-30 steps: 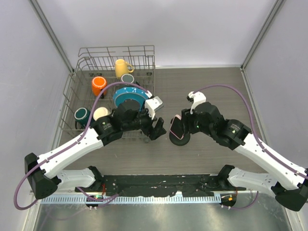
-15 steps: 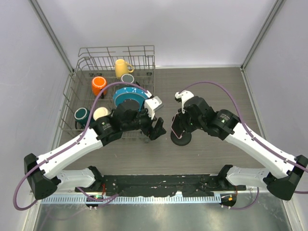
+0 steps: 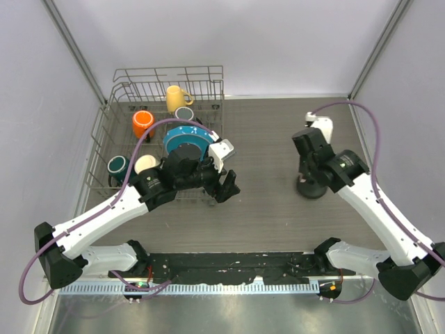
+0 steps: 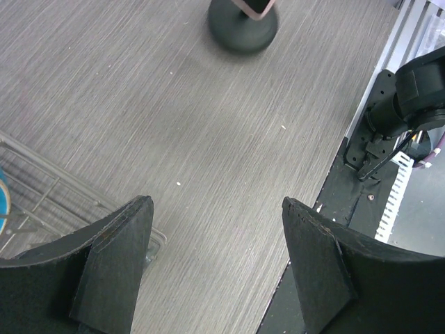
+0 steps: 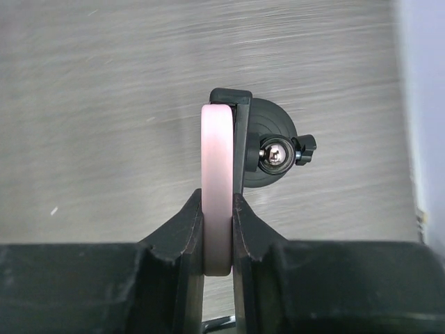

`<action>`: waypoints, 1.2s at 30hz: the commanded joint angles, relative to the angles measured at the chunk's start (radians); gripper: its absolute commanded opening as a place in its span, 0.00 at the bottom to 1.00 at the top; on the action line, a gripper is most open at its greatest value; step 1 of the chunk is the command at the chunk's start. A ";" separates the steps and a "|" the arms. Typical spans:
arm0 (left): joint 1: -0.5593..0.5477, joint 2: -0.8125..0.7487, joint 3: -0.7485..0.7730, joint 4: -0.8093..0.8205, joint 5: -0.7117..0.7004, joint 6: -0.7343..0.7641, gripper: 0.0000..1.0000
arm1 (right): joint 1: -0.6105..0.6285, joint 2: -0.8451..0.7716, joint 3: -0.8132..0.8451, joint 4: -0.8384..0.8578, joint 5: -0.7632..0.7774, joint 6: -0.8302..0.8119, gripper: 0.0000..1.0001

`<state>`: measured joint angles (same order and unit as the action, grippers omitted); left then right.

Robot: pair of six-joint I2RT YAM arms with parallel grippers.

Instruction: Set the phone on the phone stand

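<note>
In the right wrist view the phone (image 5: 216, 188) shows edge-on, its pale pink case edge upright between my right gripper's (image 5: 217, 202) fingers, which are shut on it. Its far end rests against the cradle of the black phone stand (image 5: 268, 115), whose round base and ball joint show just beyond. In the top view the right gripper (image 3: 309, 170) hangs over the stand (image 3: 311, 189) at mid right and hides the phone. My left gripper (image 3: 226, 186) is open and empty beside the rack. In its wrist view (image 4: 215, 205), the stand (image 4: 242, 31) is far ahead.
A wire dish rack (image 3: 104, 139) at the back left holds a yellow mug (image 3: 176, 97), an orange mug (image 3: 142, 123), a teal plate (image 3: 189, 139) and other mugs. Its corner shows in the left wrist view (image 4: 42, 181). Walls close in on both sides.
My right arm swung right and back with the phone. The stand now sits well to the right of where it stood. The left arm has not moved.
</note>
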<state>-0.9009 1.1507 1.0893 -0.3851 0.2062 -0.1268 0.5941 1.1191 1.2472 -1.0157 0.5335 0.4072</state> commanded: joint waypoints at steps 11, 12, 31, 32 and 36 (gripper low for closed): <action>0.002 0.007 0.024 0.022 0.018 -0.019 0.79 | -0.132 -0.206 0.086 -0.314 0.566 0.583 0.01; 0.002 0.009 0.030 0.014 0.021 -0.020 0.78 | -0.132 -0.220 0.093 -0.375 0.575 0.629 0.00; 0.002 0.006 0.058 -0.011 0.039 -0.054 0.78 | -0.220 -0.219 0.115 -0.486 0.673 0.749 0.00; 0.000 0.004 0.057 -0.011 0.038 -0.054 0.78 | -0.226 -0.210 0.121 -0.488 0.669 0.749 0.00; 0.000 0.001 0.057 -0.012 0.022 -0.056 0.78 | -0.276 -0.170 0.113 -0.454 0.635 0.768 0.00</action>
<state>-0.9009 1.1652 1.0992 -0.4019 0.2279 -0.1734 0.3527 0.9401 1.3052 -1.4399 1.0161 1.1339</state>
